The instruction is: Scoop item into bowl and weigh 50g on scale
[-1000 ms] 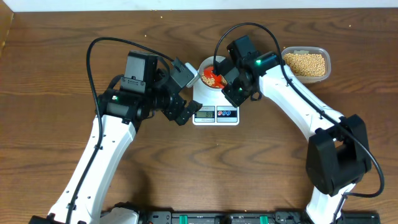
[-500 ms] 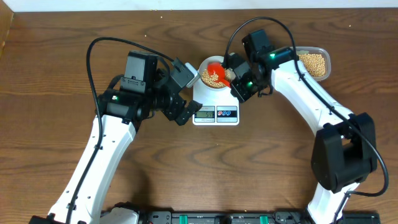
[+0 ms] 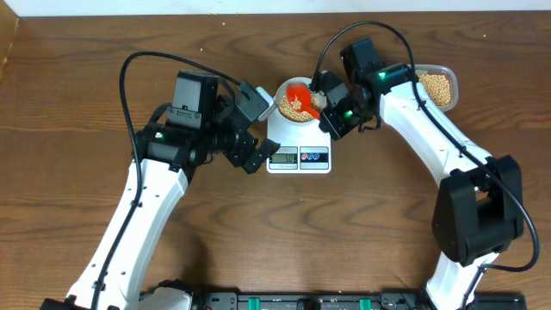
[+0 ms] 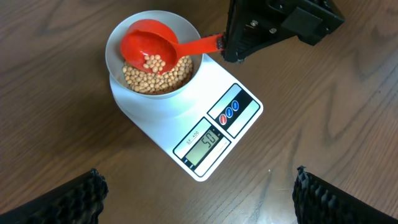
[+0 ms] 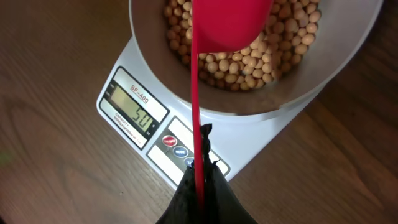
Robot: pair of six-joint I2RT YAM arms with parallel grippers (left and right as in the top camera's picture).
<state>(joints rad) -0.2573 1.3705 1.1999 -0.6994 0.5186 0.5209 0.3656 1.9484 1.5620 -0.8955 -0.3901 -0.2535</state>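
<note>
- 2 dark ribbed fingertips (image 4: 71, 198), cut off by the bottom corners of the left wrist view, are all that view shows of the left end effector (image 3: 261, 132). Its jaws stand wide apart and hold nothing, just left of the scale (image 4: 214, 74).
- The right end effector (image 5: 199, 186) is clamped tight on the thin handle of a red scoop (image 4: 152, 43). Its fingers show only as a dark wedge at the bottom of the right wrist view.
- That view crops the top of the bowl (image 4: 155, 102) and most of the scoop's cup.
- Overhead, the right arm covers the left end of a clear tub (image 3: 439, 89) at the desk's (image 3: 69, 103) far right.
- The handle hides part of the row of round buttons (image 5: 169, 140).
- Whether the scoop's cup touches the heap below it cannot be told.
- The beans (image 4: 155, 79) are small, round and tan-yellow. They fill the lower part of the pale bowl, and a few lie in the scoop.
- The bowl sits on the back of the white scale.
- The grey display (image 4: 208, 142) reads 50.
</note>
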